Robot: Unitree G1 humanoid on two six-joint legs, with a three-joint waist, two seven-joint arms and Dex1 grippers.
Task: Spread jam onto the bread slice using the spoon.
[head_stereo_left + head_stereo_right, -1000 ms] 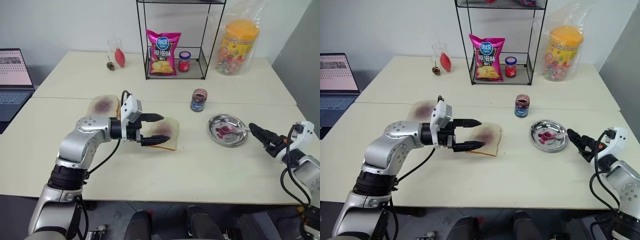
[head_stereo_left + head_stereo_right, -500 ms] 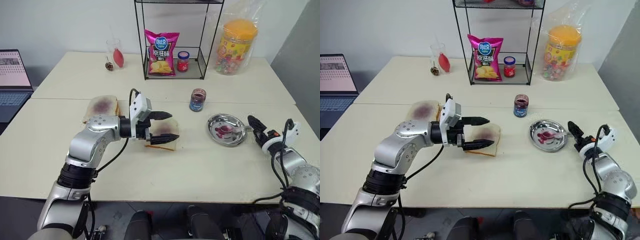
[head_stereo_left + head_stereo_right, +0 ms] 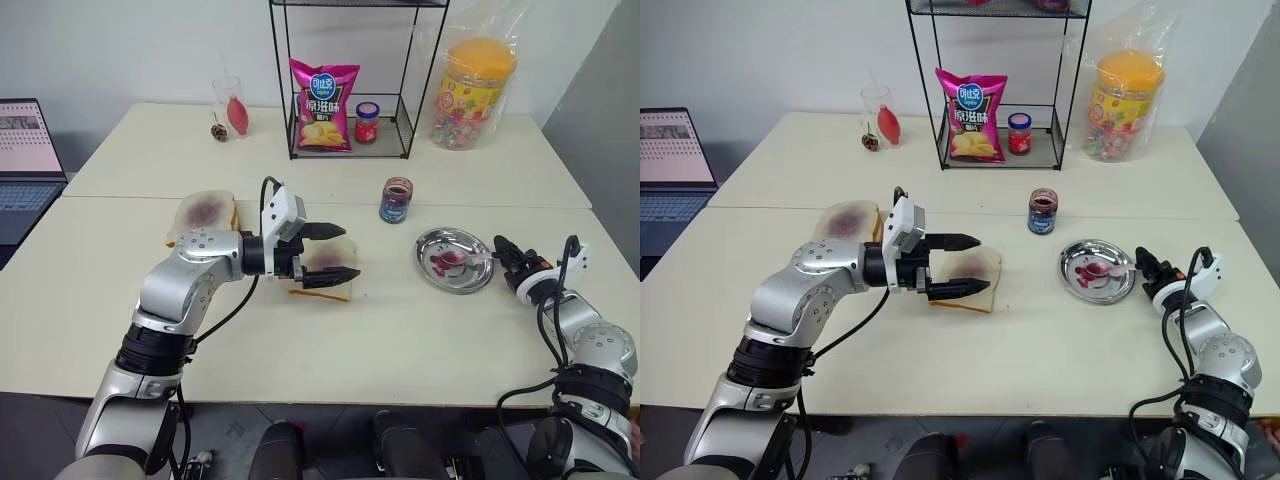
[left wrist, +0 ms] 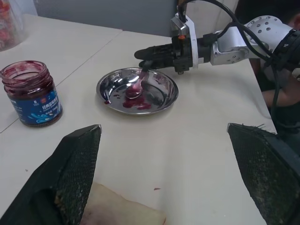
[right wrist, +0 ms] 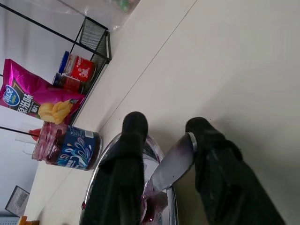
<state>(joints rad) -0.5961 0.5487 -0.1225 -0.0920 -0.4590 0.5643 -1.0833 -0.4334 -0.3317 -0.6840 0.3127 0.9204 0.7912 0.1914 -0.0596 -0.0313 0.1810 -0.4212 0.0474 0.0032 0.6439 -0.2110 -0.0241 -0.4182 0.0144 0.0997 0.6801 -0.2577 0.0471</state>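
L gripper spread wide over the bread (jam streak on it). Jam jar mid-table. R gripper at the dish, fingers straddling the spoon handle, not clamped yet. Pickup step; next: pinch, lift, carry to bread.

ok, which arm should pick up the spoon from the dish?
Right. The right gripper is already at the rim of the metal dish, its fingers either side of the spoon handle. The left gripper hovers open over the bread slice, well away from the dish.
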